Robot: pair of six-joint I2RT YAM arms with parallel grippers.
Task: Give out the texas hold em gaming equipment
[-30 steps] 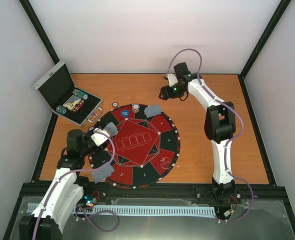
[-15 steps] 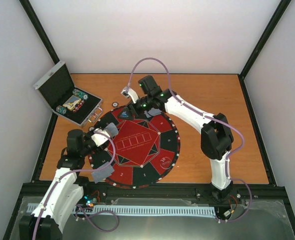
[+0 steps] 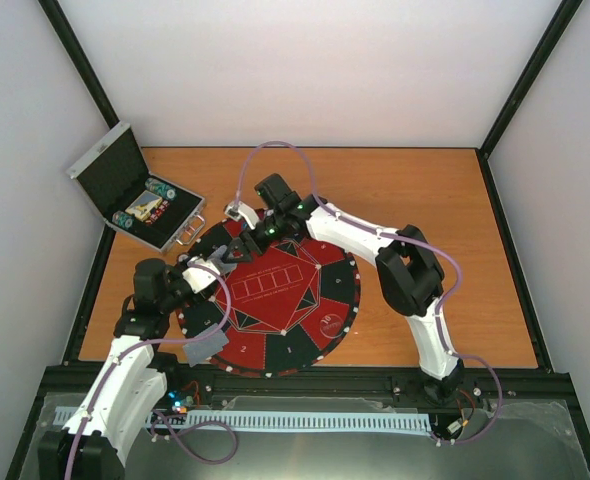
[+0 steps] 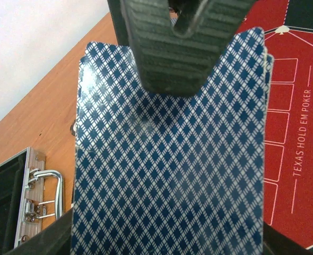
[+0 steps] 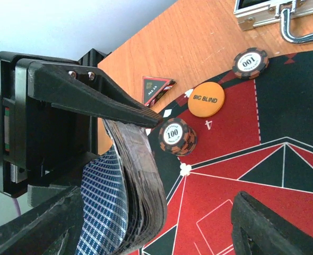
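Mat [image 3: 310, 300]: lies mid-table, the field to deal onto.
Left gripper [image 3: 195, 272]: clamped on the deck [image 4: 172, 175], offering it over the mat's left edge.
Right gripper [image 3: 233, 252]: jaws spread around the deck's end (probably to draw one card).
Chips [image 5: 176, 135]: stacked beside the orange button [image 5: 206, 99], marking seat 4.
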